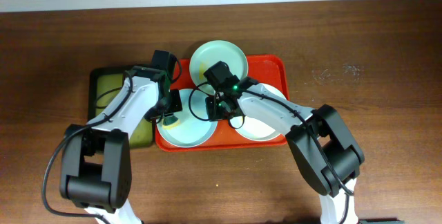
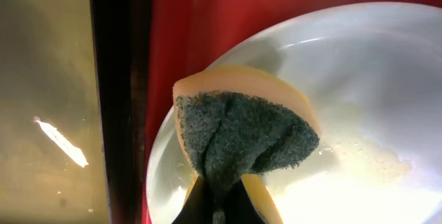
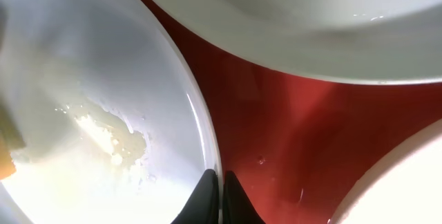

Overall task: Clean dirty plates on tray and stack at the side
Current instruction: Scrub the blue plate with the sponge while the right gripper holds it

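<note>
Three plates lie on the red tray (image 1: 276,65): mint green (image 1: 218,58) at the back, pale blue (image 1: 190,131) at front left, cream white (image 1: 259,128) at front right. My left gripper (image 1: 170,117) is shut on a yellow sponge with a dark green scouring face (image 2: 242,131), held over the left part of the pale blue plate (image 2: 359,79). My right gripper (image 3: 219,193) is shut on the right rim of the pale blue plate (image 3: 83,65), which carries a yellowish smear (image 3: 110,137). The mint plate (image 3: 311,23) and cream plate (image 3: 407,175) lie close by.
A smaller olive-green tray with a black rim (image 1: 107,86) sits right against the red tray's left edge; it also shows in the left wrist view (image 2: 41,79). Bare brown tabletop (image 1: 373,79) lies to the right and in front.
</note>
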Motion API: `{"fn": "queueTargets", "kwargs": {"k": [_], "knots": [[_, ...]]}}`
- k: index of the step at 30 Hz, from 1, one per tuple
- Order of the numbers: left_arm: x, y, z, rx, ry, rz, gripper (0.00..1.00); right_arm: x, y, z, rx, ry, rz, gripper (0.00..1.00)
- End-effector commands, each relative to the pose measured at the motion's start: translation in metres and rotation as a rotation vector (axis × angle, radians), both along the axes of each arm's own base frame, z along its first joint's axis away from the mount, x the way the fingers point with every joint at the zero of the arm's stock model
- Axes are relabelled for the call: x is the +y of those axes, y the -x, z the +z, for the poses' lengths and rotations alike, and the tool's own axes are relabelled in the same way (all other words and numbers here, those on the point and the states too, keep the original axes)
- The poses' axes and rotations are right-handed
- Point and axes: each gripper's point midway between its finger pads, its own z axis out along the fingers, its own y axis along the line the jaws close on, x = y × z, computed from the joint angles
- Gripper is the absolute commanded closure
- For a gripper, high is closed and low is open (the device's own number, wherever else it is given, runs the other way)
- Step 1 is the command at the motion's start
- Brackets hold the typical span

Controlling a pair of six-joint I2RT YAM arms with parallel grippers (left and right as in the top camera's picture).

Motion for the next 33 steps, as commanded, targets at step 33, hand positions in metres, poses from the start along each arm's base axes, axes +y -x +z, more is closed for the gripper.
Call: {"fn": "queueTargets", "kwargs": {"k": [33], "knots": [[-0.043,-0.003,-0.027,0.088,0.151,-0.038,1.00,-0.003,0.004,-0.015,0.020,0.028,0.007,0.96]]}}
